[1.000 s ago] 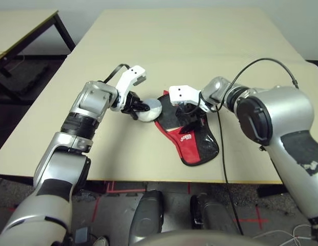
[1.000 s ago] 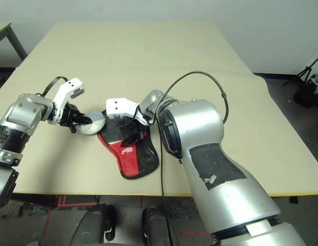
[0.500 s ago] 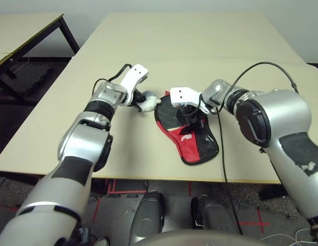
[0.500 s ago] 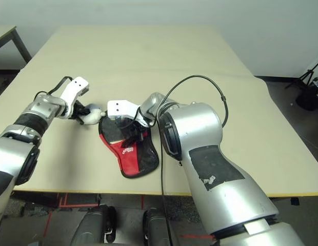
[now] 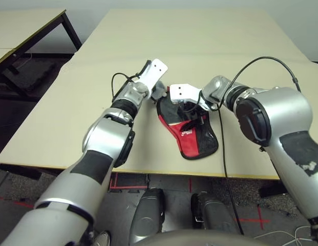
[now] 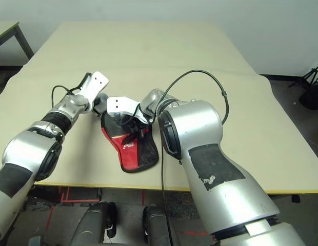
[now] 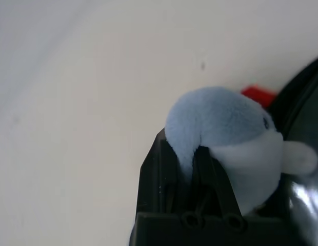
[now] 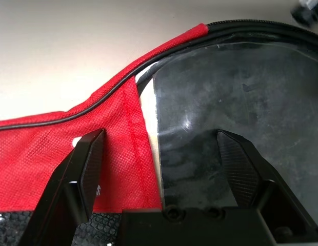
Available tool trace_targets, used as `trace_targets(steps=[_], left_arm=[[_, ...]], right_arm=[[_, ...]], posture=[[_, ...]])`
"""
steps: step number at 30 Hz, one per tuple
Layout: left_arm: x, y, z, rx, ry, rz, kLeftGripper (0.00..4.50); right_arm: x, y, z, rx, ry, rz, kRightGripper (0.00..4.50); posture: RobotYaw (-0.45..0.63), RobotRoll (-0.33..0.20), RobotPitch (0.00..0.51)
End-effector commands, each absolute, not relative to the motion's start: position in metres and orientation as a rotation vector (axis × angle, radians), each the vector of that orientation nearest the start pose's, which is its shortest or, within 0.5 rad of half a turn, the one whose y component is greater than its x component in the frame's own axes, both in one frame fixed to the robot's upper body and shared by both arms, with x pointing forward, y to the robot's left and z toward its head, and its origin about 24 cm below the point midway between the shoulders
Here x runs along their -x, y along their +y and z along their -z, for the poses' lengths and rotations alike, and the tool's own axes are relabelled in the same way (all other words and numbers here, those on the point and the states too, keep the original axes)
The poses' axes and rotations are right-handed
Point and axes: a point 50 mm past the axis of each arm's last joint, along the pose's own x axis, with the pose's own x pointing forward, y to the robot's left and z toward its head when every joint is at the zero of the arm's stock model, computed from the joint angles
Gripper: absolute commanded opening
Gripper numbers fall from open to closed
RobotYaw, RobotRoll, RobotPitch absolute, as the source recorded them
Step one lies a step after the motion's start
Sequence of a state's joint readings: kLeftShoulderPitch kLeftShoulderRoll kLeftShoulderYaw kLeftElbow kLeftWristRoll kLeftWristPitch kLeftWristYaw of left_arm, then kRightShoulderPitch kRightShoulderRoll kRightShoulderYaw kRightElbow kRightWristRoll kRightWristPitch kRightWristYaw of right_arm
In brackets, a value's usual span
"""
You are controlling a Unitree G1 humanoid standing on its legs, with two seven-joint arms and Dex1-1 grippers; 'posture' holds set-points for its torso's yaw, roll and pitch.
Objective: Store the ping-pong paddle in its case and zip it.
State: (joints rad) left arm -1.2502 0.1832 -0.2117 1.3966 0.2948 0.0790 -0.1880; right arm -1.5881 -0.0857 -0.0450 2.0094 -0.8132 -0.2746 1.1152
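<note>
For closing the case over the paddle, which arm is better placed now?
The right. Its tool hangs open directly over the paddle and the case. The left tool is shut on a fluffy ball beside the case's rim.

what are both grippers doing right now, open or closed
Left gripper: closed on the fluffy ball.
Right gripper: open, empty, over the paddle in the case.

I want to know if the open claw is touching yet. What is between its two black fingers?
In the right wrist view, the right gripper has open fingers straddling the paddle's shiny black rubber face and the red fabric case.
</note>
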Motion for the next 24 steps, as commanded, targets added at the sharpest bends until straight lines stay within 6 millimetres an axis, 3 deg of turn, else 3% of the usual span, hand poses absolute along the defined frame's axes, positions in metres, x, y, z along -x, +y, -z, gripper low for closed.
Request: trace_targets(steps=[1, 8, 12, 19, 24], left_arm=[[-0.426, 0.096, -0.166, -0.752, 0.118, 0.292, 0.10], [-0.426, 0.084, -0.175, -0.717, 0.074, 0.300, 0.10], [-0.424, 0.064, -0.181, -0.670, 0.037, 0.358, 0.10], [-0.415, 0.044, -0.164, -0.657, 0.083, 0.528, 0.10], [-0.414, 0.050, -0.160, -0.659, 0.122, 0.607, 0.10]], right_arm=[[-0.332, -0.057, -0.086, 0.766, 0.935, -1.577, 4.50], [-0.330, -0.061, -0.082, 0.745, 0.954, -1.583, 4.50], [-0.330, -0.060, -0.083, 0.739, 0.954, -1.585, 4.50], [-0.332, -0.059, -0.084, 0.737, 0.923, -1.564, 4.50], [-0.334, -0.059, -0.087, 0.726, 0.897, -1.546, 4.50]], posture=[[-0.06, 0.000, 0.197], [-0.07, 0.000, 0.202], [-0.06, 0.000, 0.198], [-0.04, 0.000, 0.190], [-0.02, 0.000, 0.177]])
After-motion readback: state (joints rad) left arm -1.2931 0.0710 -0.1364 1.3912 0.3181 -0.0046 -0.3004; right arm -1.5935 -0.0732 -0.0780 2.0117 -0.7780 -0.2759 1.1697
